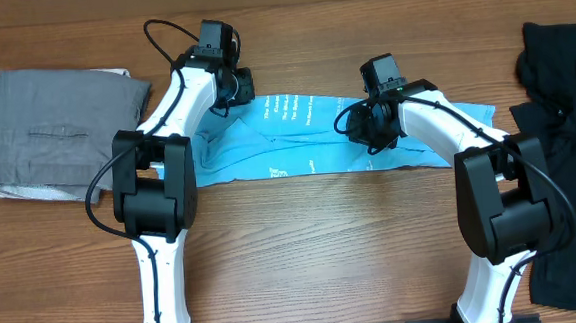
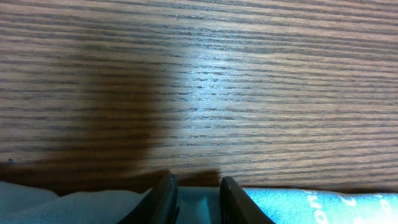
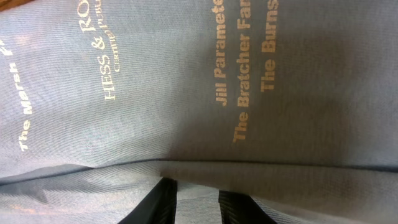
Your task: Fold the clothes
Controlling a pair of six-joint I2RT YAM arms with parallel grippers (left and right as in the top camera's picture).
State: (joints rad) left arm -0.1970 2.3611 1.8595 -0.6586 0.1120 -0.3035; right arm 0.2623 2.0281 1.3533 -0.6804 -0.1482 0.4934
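Overhead: light blue T-shirt [image 1: 307,140] lies at mid-table as a long strip running left to right, white lettering [image 1: 287,106] facing up. Left gripper [image 1: 241,84] sits at the strip's far left corner, at the cloth edge. Right gripper [image 1: 364,127] is down on the strip right of middle. A folded grey garment [image 1: 56,136] lies close by at the left of the wooden table [image 1: 313,250], and a black garment [image 1: 566,114] lies along the right edge, near the shirt's right end. Left wrist: two dark fingers [image 2: 163,200] set narrow, blue cloth filling the gap between them and spreading to both sides; bare wood grain beyond the tips (shadow on the left, glare in the middle). Reads as part open at the shirt's edge. Right wrist: view filled with the shirt, pale print sideways, partly legible ("HESS & RO...", "Jill Paramete..."). Fingers [image 3: 163,202] stand close together just below a crosswise fold ridge, with cloth in the gap. Cannot tell whether they clamp it or only rest on it.
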